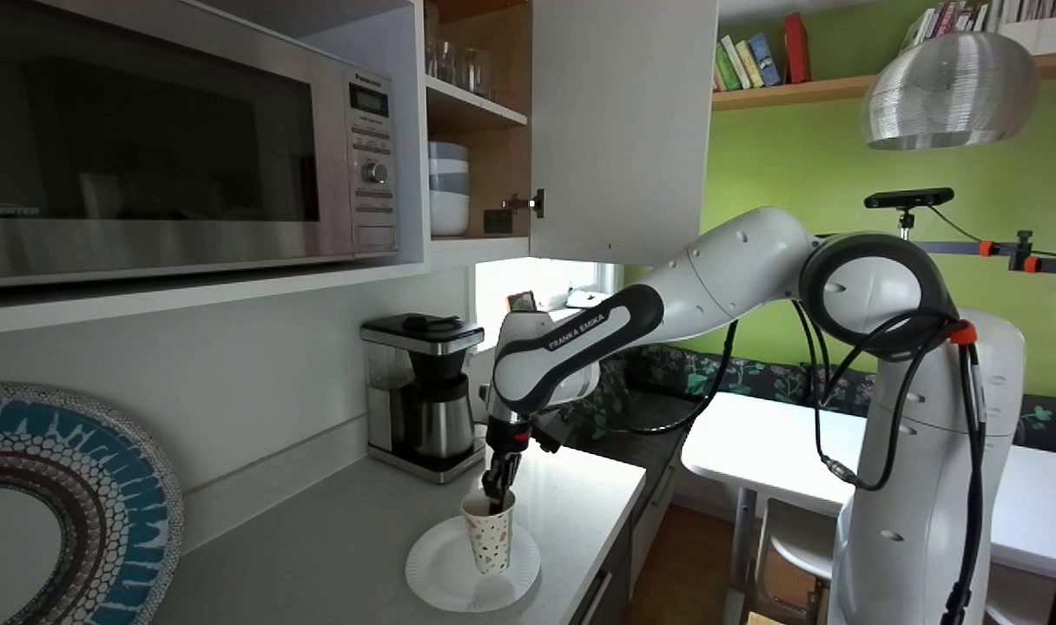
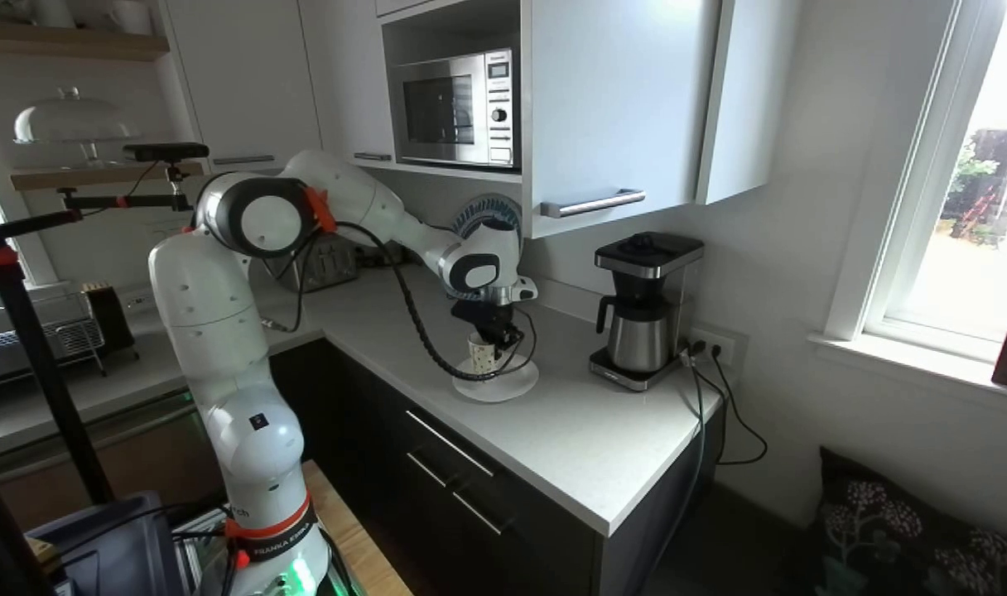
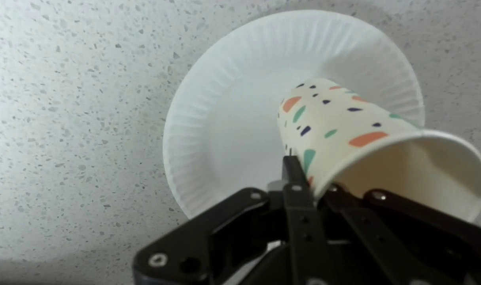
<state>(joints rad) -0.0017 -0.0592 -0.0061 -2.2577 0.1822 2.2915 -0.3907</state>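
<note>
Pinched tight on spotted paper cup (image 3: 351,122), over white paper plate (image 3: 240,126)

Listing left to right across an exterior view, places relative to the gripper (image 3: 316,192). Far left, up high: see silver microwave (image 1: 181,139). Far left, lower: find round patterned platter (image 1: 133,495), propped upright at white wall (image 1: 276,382). Left and a little behind: spot coffee maker (image 1: 424,395) with steel carafe (image 1: 441,425), set on pale counter (image 1: 320,538). Above, slightly left: note cabinet (image 1: 498,174) with door (image 1: 623,130) swung wide, holding glasses (image 1: 448,62) over stacked bowls (image 1: 448,195). At the fingertips: gripping the cup by its wall at the rim, closed tight, with one finger outside and one inside, seen best in the wrist view. Located below the grip, mouth up, close to upright in both exterior views. Placed inside the plate's circle; probably resting on it by the base, though hard to be sure from these angles. Right and up: trace robot arm (image 1: 736,260), bending back down to its base farther right. Right, high up: note books (image 1: 745,62) on wooden shelf (image 1: 806,91). Right, well apart: see white table (image 1: 771,438). Far right, also high: spot silver dome lamp (image 1: 953,91).
</note>
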